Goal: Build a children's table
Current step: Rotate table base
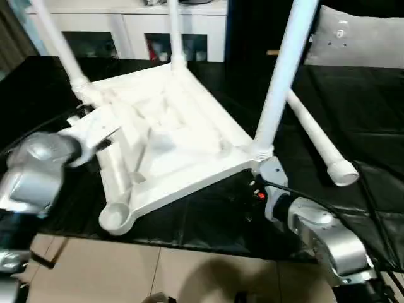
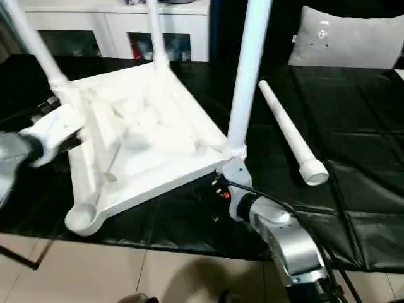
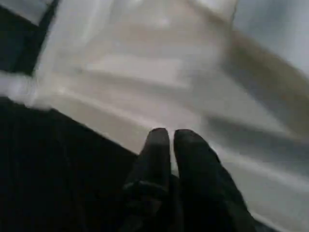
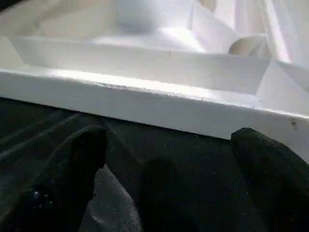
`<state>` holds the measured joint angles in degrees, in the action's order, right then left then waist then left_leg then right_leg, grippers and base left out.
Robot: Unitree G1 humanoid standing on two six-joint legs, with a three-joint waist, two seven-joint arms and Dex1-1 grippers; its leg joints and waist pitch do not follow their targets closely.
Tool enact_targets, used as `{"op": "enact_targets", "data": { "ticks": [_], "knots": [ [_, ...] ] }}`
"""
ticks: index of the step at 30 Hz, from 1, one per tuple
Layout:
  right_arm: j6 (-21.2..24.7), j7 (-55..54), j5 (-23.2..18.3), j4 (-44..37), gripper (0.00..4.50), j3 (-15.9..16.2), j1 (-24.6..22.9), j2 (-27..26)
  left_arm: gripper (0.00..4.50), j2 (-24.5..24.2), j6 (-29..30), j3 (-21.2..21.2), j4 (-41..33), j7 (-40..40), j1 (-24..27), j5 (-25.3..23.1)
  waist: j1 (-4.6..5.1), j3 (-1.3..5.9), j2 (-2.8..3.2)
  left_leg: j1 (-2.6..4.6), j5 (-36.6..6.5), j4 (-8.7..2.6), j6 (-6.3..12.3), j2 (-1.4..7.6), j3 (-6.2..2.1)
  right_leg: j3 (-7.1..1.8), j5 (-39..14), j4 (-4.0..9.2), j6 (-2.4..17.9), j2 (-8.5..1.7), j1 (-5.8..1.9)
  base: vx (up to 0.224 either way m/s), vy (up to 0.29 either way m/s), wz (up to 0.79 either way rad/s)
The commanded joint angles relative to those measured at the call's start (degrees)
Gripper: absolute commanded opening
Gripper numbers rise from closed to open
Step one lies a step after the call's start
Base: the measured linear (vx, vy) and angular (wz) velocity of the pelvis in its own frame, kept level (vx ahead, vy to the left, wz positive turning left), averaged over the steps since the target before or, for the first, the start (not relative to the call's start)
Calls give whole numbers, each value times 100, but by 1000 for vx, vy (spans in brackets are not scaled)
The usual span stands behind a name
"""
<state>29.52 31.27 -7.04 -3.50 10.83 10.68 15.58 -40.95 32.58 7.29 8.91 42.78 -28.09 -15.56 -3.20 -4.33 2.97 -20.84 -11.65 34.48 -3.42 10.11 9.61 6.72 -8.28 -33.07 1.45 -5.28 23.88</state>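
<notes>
The children's table lies upside down on the black-covered tabletop, ribbed underside up, so its corner sockets face us; three legs stand in theirs, the near corner socket is empty, and the fourth leg lies well apart on the cloth to our right. Our left gripper has its jaws closed on nothing beside the table's left edge. Our right gripper holds its jaws wide open just short of the near rim, likely to steady the top.
</notes>
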Motion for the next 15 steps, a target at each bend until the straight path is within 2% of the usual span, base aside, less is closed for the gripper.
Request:
{"op": "enact_targets", "data": {
  "ticks": [1, 3, 4, 9, 10, 12, 13, 14, 15],
  "knots": [
    [22, -100, 49, 83, 450, 50, 111, -15, 17, -81, 164, 180, -103, 172, 142, 46, 16, 390, 61, 49, -1276, -463, 141, 262, -116, -350, -1820, 354, 975, -349, -334, 0, 0, 0],
    [85, -182, 80, 177, 450, 63, 184, -49, 7, -94, 254, 299, -183, 348, 288, 67, 20, 389, 42, 41, -1264, -467, 137, 262, -115, -352, -1806, 360, 964, -351, -340, 0, 0, 0],
    [118, -231, 161, 311, 450, 87, 260, -92, 7, -148, 244, 519, -195, 559, 429, -20, 27, 396, 63, 37, -1266, -465, 127, 263, -119, -356, -1795, 358, 986, -362, -345, 0, 0, 0],
    [97, -352, 286, 694, 450, 143, 458, -211, 7, -108, 294, 708, -283, 863, 588, 125, 37, 410, 83, 35, -1266, -455, 105, 250, -118, -347, -1592, 338, 1086, -347, -359, 0, 0, 0],
    [113, -401, 320, 808, 450, 148, 520, -238, 7, -165, 327, 801, -338, 1013, 619, 140, 32, 405, 113, 50, -1320, -461, 92, 257, -125, -350, -1644, 342, 1100, -357, -350, 0, 0, 0],
    [75, -438, 381, 1043, 450, 202, 646, -257, 7, -320, 402, 973, -515, 1349, 696, 208, 50, 416, 91, 42, -1302, -467, 64, 265, -133, -354, -1551, 316, 1145, -361, -368, 0, 0, 0],
    [-24, -477, 426, 1322, 450, 220, 813, -299, 7, -469, 465, 1127, -740, 1756, 770, 335, 60, 419, 131, 45, -1294, -464, 60, 266, -132, -357, -1495, 309, 1181, -364, -365, 0, 0, 0],
    [-24, -477, 426, 1322, 450, 220, 813, -299, 7, -469, 465, 1127, -740, 1756, 770, 335, 101, 401, 114, 31, -1349, -470, 60, 255, -126, -349, -1528, 323, 1207, -349, -370, 0, 0, 0],
    [-75, -499, 443, 1471, 450, 207, 909, -334, 7, -509, 495, 1180, -863, 1950, 807, 438, 109, 394, 109, 52, -1396, -460, 57, 249, -111, -351, -1591, 342, 1183, -344, -356, 0, 0, 0]
  ]
}}
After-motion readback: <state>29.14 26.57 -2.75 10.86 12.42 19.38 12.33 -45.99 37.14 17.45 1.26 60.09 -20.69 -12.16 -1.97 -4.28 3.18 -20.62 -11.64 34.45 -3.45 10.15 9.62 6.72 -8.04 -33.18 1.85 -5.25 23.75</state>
